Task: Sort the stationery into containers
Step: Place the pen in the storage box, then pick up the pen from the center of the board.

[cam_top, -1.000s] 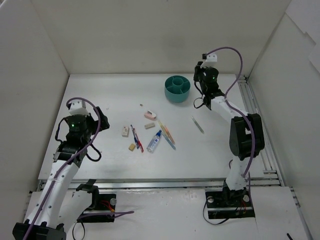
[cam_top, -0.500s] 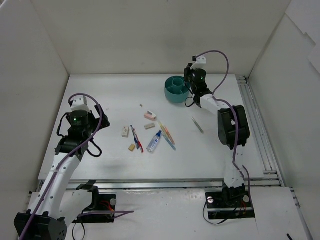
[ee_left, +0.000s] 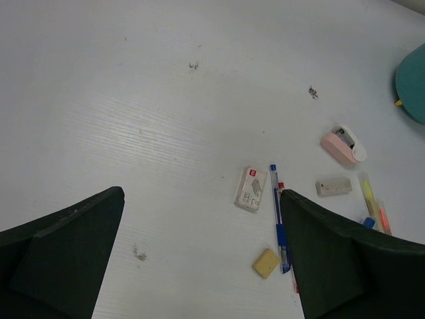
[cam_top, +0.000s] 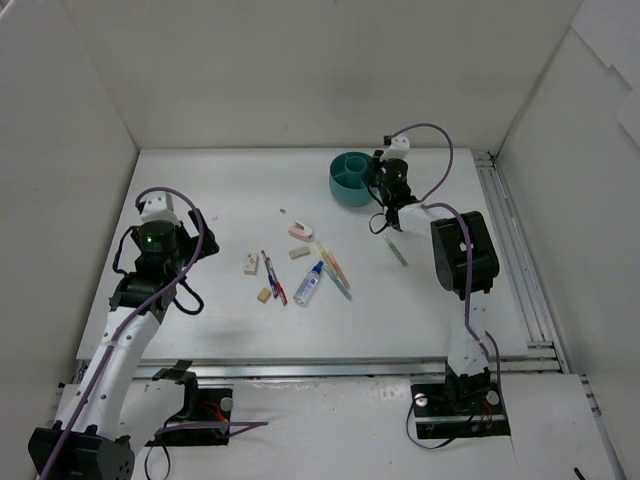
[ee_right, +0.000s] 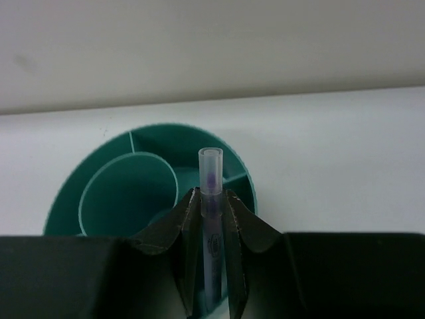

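Nearby, the left gripper (ee_left: pixel 200 193) hovers with jaws spread wide, gripping nothing. A white eraser (ee_left: pixel 251 189), blue pen (ee_left: pixel 277 219) and tan eraser (ee_left: pixel 265 263) lie on the table (ee_left: pixel 133 100) below, toward the right-hand jaw. Farther off, the right gripper (ee_right: pixel 210 199) is clamped on a clear pen (ee_right: pixel 210 166), whose end projects past the jaws, in line with the teal cup (ee_right: pixel 66 193) and its divided interior. One second earlier this wrist stood right of the cup; it has since swung left to the rim.
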